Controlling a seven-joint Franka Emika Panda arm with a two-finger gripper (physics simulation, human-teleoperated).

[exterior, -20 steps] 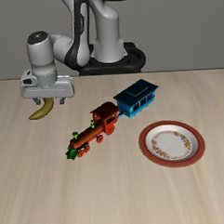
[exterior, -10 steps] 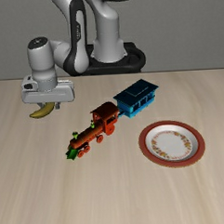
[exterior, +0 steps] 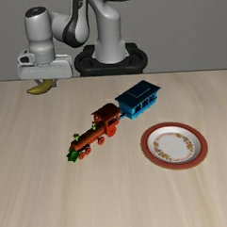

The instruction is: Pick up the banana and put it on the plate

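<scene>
The yellow banana (exterior: 39,88) hangs under my gripper (exterior: 43,81) at the exterior view's upper left, off the wooden table and near its far edge. The gripper is shut on the banana, whose ends stick out below the fingers. The white plate with a red patterned rim (exterior: 174,128) lies on the table at the exterior view's lower right, far from the gripper, with nothing on it.
A red and green toy locomotive (exterior: 96,131) and a blue wagon (exterior: 139,99) lie diagonally across the middle of the table (exterior: 53,185), between the gripper and the plate. The robot's dark base (exterior: 111,61) stands at the back.
The gripper has risen and drawn back with the banana in it, lifting the fruit off the table. The train and the plate have stayed put.
</scene>
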